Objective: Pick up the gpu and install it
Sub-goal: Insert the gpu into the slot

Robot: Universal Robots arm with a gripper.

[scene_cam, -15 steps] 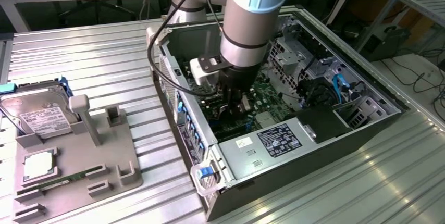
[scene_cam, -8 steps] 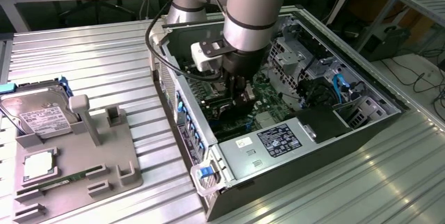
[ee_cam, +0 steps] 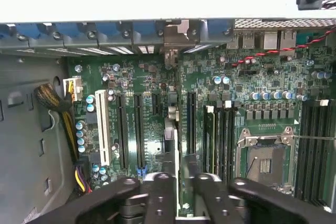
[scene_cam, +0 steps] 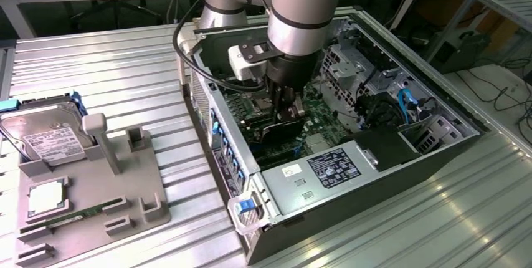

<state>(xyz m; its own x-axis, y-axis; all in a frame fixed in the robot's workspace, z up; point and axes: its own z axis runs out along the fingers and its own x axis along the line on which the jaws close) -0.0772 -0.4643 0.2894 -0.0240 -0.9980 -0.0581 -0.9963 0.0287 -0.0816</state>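
Ribbed bare-metal table point(scene_cam: 116, 75), dull sheen. On it, matt grey plastic fixture point(scene_cam: 124, 187) beside steel-walled computer case point(scene_cam: 432, 100). Inside the case: glossy green motherboard point(ee_cam: 152, 77), matt black plastic slots point(ee_cam: 139, 129), bright metal CPU socket frame point(ee_cam: 265, 140), printed paper label point(scene_cam: 332, 168). Matt black gripper point(ee_cam: 178, 182) plastic, gripping the thin gpu point(ee_cam: 170, 145) edge.

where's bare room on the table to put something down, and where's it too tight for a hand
Free: the ribbed metal table between the grey parts tray and the open computer case, and the table corner at the exterior view's lower right. Crowded: inside the case, where the pincer holds the gpu over the motherboard, and the tray with its hard drive.
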